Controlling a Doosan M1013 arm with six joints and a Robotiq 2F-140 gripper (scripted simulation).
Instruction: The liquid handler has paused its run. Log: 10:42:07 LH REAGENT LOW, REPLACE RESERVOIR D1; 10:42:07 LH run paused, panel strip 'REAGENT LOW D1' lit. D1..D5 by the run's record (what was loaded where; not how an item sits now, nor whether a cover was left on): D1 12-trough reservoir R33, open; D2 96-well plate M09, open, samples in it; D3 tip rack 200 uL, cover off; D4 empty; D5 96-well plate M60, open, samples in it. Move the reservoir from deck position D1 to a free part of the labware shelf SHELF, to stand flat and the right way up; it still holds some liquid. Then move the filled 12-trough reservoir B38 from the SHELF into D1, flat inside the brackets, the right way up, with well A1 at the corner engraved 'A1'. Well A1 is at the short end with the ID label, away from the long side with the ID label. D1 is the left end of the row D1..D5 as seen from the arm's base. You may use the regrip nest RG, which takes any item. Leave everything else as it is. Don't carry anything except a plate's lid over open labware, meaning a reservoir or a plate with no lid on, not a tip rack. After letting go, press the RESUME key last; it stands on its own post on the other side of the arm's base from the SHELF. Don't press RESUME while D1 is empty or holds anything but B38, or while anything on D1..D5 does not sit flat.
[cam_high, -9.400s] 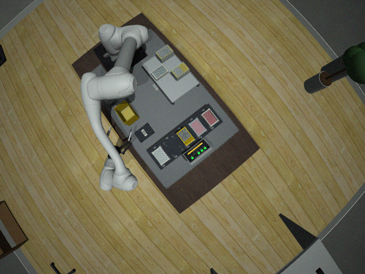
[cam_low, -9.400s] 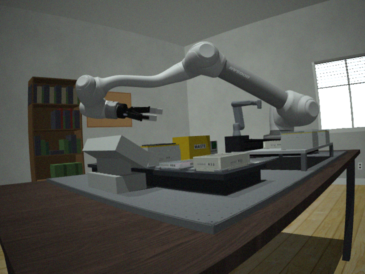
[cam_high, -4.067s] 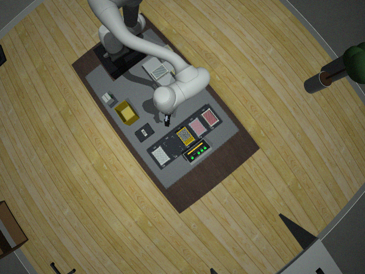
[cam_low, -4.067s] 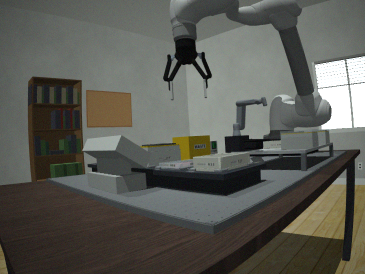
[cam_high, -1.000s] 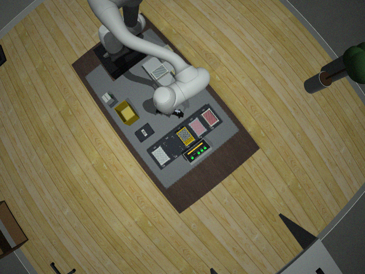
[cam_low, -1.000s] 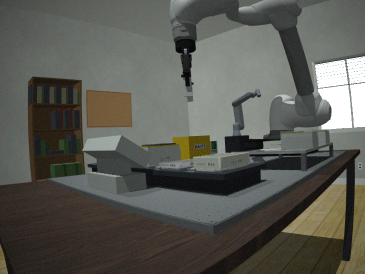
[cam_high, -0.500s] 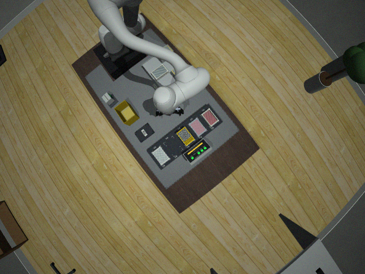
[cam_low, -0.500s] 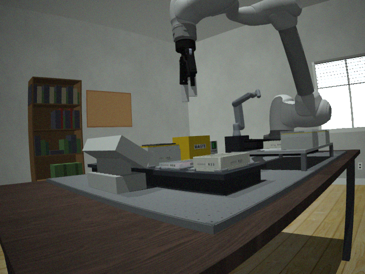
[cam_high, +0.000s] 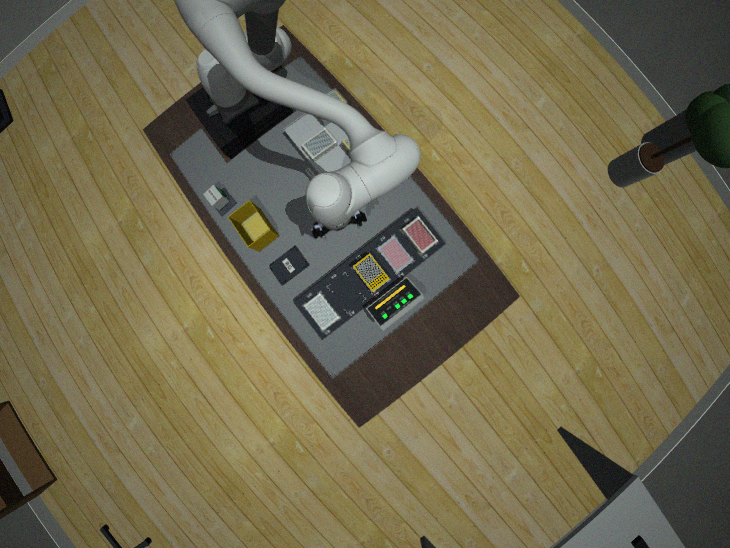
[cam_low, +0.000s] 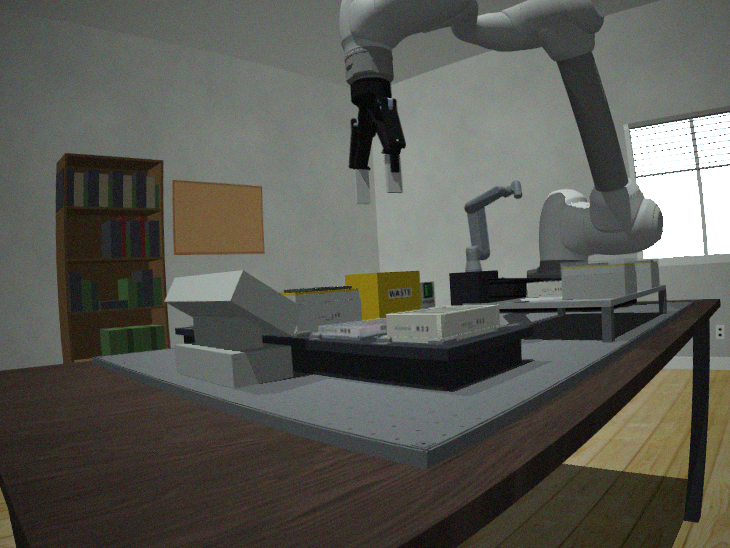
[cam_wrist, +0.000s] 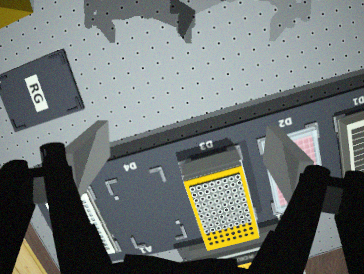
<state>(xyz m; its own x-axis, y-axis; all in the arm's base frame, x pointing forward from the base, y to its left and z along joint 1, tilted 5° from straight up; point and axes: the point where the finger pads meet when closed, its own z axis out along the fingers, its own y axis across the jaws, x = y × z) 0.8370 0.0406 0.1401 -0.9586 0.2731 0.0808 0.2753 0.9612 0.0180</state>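
A: The exterior view has the claw (cam_low: 375, 171) high above the worktop (cam_low: 377, 412), fingers spread with nothing between them. Where is the reservoir R33 (cam_low: 442, 322)?

B: Far below the claw, toward the camera side of the black deck (cam_low: 412, 359), flat, label "R33" readable. The top view hides the claw almost wholly under the wrist, only 2 dark bits peeking out.

A: The wrist view gives what the others lack: directly beneath the claw sit the yellow-framed tip rack (cam_wrist: 221, 210) and the vacant bracketed slot (cam_wrist: 142, 204) marked D4.

B: It also reads the "RG" label on the regrip nest (cam_wrist: 40, 91), off beyond 1 fingertip. The reservoir only clips that frame's edge.

A: The shelf (cam_low: 589, 303) appears in the exterior view, well behind the claw, carrying a grey box (cam_low: 607, 278).
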